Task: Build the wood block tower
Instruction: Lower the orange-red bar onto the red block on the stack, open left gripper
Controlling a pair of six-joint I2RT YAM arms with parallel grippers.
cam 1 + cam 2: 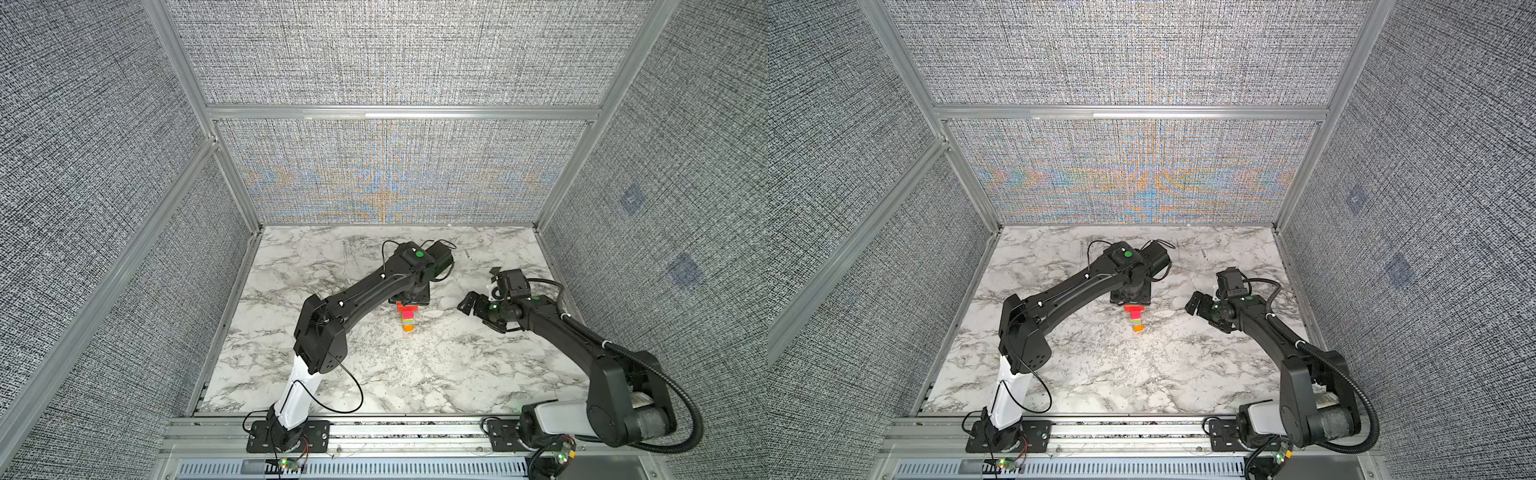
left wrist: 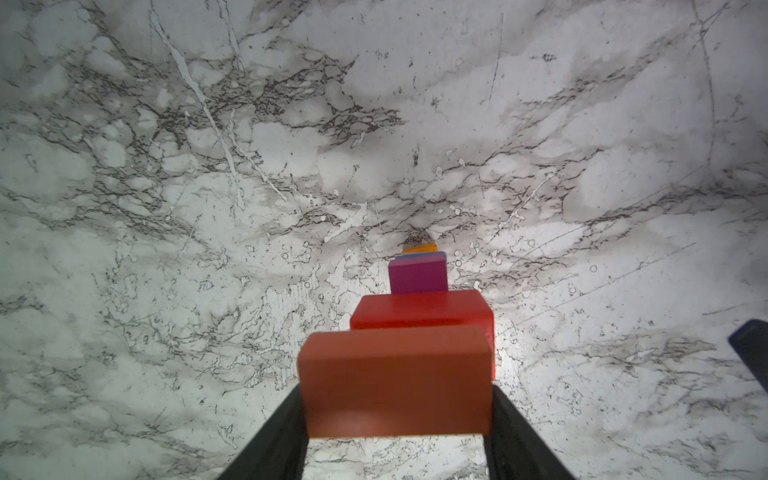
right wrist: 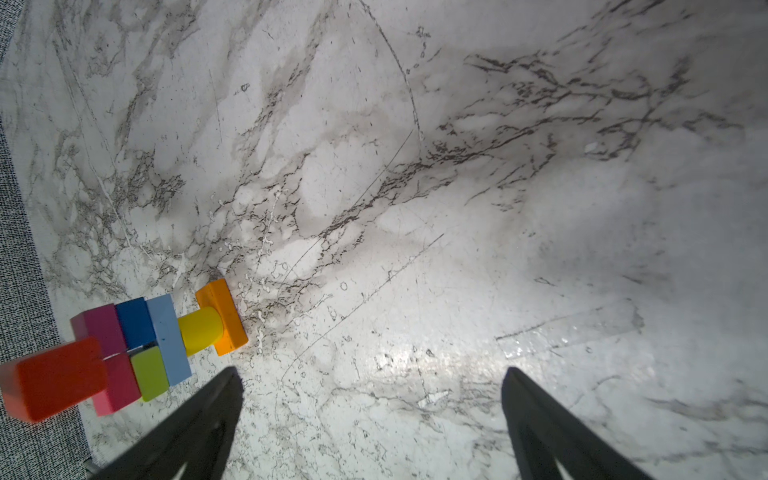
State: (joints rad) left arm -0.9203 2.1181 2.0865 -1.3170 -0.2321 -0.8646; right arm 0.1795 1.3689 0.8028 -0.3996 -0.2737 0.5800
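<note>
1. Left gripper (image 2: pixel 395 399): jaws clamped on a brown-red block (image 2: pixel 395 380), one finger against each side.
2. That block sits directly over the wood block tower (image 1: pixel 407 319), above its red slab (image 2: pixel 422 309). Can't tell whether the two touch.
3. Tower stands upright near the middle of the marble table (image 1: pixel 415 374), with the orange piece (image 3: pixel 222 318) at the base.
4. Right gripper (image 3: pixel 371 376): jaws spread wide with nothing between them. It is beside the tower and apart from it.
</note>
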